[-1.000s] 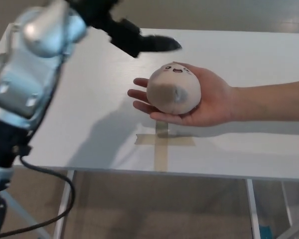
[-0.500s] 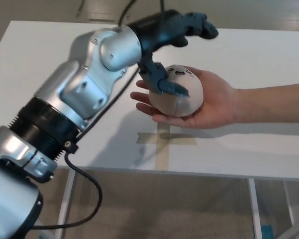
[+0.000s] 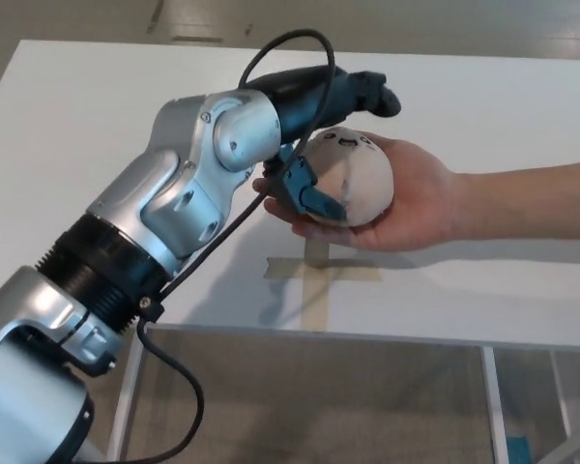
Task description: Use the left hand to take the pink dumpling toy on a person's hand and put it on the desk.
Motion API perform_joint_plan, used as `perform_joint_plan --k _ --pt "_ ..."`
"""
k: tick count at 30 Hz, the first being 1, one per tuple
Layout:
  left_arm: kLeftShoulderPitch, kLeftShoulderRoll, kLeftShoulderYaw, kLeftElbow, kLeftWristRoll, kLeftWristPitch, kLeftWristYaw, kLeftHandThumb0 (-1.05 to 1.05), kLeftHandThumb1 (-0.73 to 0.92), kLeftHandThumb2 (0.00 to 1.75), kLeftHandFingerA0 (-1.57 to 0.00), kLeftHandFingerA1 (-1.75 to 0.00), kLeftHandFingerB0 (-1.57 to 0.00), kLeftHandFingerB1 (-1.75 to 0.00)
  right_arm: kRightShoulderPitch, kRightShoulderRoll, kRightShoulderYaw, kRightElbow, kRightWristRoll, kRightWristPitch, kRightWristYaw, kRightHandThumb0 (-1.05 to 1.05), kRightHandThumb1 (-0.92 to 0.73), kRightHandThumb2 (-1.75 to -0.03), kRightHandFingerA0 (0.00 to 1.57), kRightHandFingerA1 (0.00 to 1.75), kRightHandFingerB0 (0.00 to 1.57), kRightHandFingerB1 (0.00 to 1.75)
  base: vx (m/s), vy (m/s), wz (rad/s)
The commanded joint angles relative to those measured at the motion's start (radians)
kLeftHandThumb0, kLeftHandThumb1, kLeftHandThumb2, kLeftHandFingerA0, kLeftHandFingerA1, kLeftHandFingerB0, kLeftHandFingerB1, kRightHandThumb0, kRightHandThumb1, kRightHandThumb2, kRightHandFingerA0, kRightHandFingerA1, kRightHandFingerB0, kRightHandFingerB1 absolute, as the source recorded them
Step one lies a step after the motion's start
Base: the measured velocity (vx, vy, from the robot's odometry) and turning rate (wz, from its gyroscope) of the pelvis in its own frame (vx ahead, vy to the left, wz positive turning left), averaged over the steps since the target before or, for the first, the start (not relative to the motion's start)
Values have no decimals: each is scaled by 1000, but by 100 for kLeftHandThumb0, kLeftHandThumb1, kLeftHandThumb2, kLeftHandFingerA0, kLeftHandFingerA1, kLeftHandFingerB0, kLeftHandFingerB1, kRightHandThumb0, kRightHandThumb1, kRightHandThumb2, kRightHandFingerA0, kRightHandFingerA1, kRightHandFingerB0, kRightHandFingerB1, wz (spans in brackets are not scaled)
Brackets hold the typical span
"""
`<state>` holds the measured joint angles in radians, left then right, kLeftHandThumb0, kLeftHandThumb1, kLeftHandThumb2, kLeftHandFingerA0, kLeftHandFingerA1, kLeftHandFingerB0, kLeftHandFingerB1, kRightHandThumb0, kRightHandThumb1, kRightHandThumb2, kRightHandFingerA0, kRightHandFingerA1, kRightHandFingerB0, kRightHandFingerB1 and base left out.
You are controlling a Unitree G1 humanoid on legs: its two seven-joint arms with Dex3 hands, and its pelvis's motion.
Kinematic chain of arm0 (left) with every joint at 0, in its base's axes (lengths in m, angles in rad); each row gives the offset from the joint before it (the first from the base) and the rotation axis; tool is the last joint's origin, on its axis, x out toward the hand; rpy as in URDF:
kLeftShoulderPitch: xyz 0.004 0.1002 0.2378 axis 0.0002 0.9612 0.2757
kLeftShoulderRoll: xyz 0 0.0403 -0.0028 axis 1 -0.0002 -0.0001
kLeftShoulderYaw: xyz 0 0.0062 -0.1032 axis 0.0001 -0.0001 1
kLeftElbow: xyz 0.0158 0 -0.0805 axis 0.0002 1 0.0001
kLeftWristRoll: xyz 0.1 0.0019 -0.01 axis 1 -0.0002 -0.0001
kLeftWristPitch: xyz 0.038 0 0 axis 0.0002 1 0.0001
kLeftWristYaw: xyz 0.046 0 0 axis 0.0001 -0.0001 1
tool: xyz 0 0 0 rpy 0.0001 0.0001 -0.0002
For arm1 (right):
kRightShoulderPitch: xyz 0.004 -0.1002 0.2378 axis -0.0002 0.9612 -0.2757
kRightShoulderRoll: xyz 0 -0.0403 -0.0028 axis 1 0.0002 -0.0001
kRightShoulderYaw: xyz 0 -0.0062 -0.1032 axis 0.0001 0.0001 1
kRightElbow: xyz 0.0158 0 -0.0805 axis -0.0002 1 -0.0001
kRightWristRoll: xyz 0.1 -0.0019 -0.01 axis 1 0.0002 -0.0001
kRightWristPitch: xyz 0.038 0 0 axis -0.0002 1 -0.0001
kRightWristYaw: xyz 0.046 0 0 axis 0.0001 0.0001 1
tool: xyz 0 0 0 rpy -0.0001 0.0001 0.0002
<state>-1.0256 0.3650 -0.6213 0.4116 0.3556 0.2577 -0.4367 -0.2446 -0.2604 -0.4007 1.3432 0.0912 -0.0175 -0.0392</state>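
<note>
The pink dumpling toy [image 3: 353,184], round with a small face on top, lies in a person's upturned palm [image 3: 416,198] above the white desk [image 3: 97,116]. My left hand [image 3: 333,135] is open around it. The black fingers [image 3: 367,92] reach over the toy's top and the thumb [image 3: 312,193] lies against its left side. The toy still rests on the palm. My right hand is not in the picture.
The person's forearm [image 3: 532,198] comes in from the right edge over the desk. A cross of tape [image 3: 314,275] is stuck on the desk just below the palm. The desk's front edge runs near the bottom, with the floor beneath.
My left arm swung in from the upper left to the toy. In the last half second the fingers dropped onto its top and the thumb slid down its left side. The person's hand stayed put.
</note>
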Motion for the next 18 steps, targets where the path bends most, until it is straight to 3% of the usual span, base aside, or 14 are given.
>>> perform_joint_plan --k 1,2,3,4,5,6,7,8,9,12,13,18 --pt "28 -12 -21 12 69 -2 -38 -30 20 83 -6 -50 -6 -49 2 -5 3 3 2 11 9 -28 -60 -57 67 48 55 43 0 0 0" --pt "32 -13 -22 17 73 -10 -40 -63 40 70 -21 -40 -15 -36 2 -5 4 2 2 11 11 -28 -60 -57 67 48 55 43 0 0 0" --pt "37 -16 -22 22 78 -19 -42 -63 40 70 -21 -40 -15 -36 1 -5 5 2 2 11 13 -28 -60 -57 67 48 55 43 0 0 0" --pt "45 -16 -20 25 75 -29 -44 -54 43 56 -54 -42 -21 -30 0 -5 4 2 2 11 12 -28 -60 -57 67 48 54 42 0 0 0" --pt "56 -16 -18 31 69 -43 -50 -55 40 70 -62 -56 -17 -37 -2 -4 3 2 3 11 9 -28 -60 -57 67 48 54 42 0 0 0" --pt "59 -17 -16 35 68 -48 -53 -55 40 70 -62 -56 -17 -37 -3 -4 3 2 3 12 8 -28 -60 -57 67 48 54 42 0 0 0" --pt "62 -19 -14 41 67 -51 -63 -43 50 55 -78 -65 -28 -30 -4 -3 5 2 2 13 7 -28 -60 -57 67 48 54 42 0 0 0" --pt "63 -20 -14 45 66 -52 -69 -43 50 55 -78 -65 -28 -30 -4 -3 5 2 1 13 7 -28 -60 -57 67 48 54 42 0 0 0" --pt "67 -25 -13 49 56 -37 -95 -31 64 61 -79 -88 -45 -35 -4 -3 6 2 1 13 5 -28 -60 -57 68 48 54 42 0 0 0" --pt "69 -33 -11 54 47 -12 -132 -27 66 59 -86 -86 -57 -38 -5 -2 8 2 -1 12 2 -28 -60 -57 68 48 54 42 0 0 0" --pt "63 -35 -11 57 50 -8 -143 -21 69 61 -95 -80 -78 -47 -7 -2 8 2 -1 13 3 -29 -60 -57 69 48 53 42 0 0 0" --pt "67 -42 4 55 72 -24 -113 -20 74 62 -89 -95 -87 -55 -9 -4 11 2 -2 13 8 -29 -61 -57 68 48 52 41 0 0 0"
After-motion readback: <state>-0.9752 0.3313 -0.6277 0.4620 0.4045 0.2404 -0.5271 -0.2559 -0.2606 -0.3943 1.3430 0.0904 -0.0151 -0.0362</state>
